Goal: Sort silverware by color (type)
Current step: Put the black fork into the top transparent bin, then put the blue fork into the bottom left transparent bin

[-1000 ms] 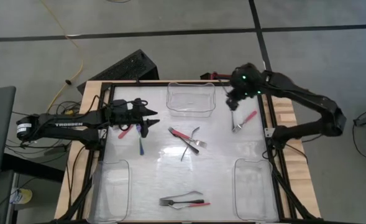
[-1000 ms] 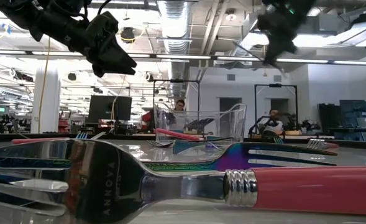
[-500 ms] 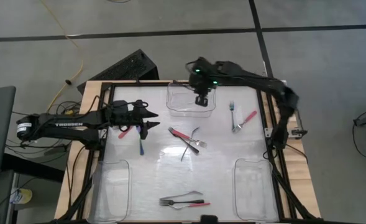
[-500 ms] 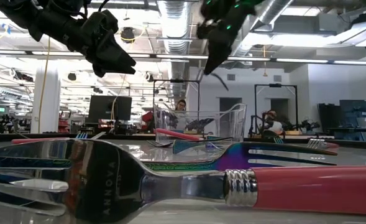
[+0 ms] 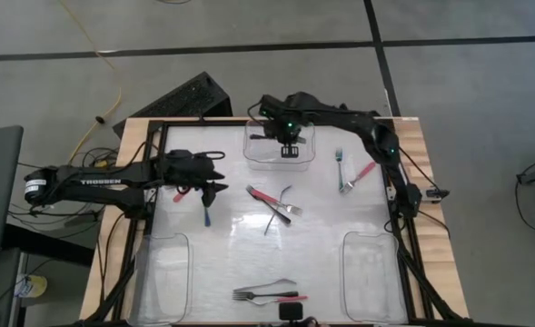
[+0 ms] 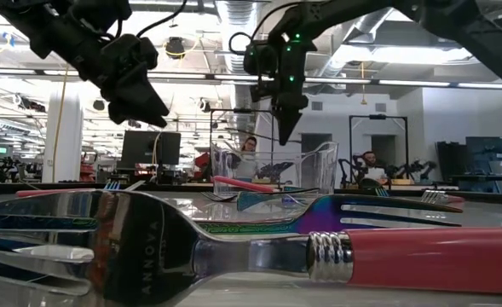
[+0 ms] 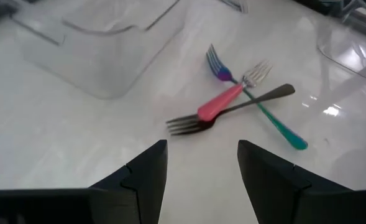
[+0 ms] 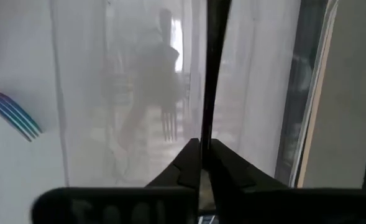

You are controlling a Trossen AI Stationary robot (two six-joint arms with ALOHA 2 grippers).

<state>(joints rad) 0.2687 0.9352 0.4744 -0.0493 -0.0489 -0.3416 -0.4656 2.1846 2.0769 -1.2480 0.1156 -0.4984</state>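
Note:
My right gripper [image 5: 288,145] hangs over the clear far bin [image 5: 253,156], shut on a dark thin utensil [image 8: 210,68]; it also shows in the low view [image 6: 283,128]. My left gripper [image 5: 216,188] is open and empty above the table's left part, over a teal fork [image 5: 205,213] and a red-handled one [image 5: 183,193]. Its wrist view [image 7: 201,165] looks at the crossed pink, dark and teal forks [image 7: 232,102] at mid-table [image 5: 274,205]. A blue fork [image 5: 339,160] and a pink-handled fork [image 5: 361,173] lie flat at the far right. My right gripper pinches the dark utensil's thin handle [image 8: 206,127] between its two shut fingers. The fingers point down from above, and the handle runs level across them. The utensil is held level between the fingers, clear of the bin and the table.
Clear bins stand at the near left [image 5: 165,272] and near right [image 5: 371,272] corners. Several forks lie together near the front edge [image 5: 269,293]; they fill the low view's foreground [image 6: 361,256]. A dark frame [image 5: 396,195] runs around the table.
My right gripper has swung from the table's far right toward the left, carrying the dark utensil, and now hangs over the far bin, pointing down. My left gripper has tipped its fingers down a little and stays open.

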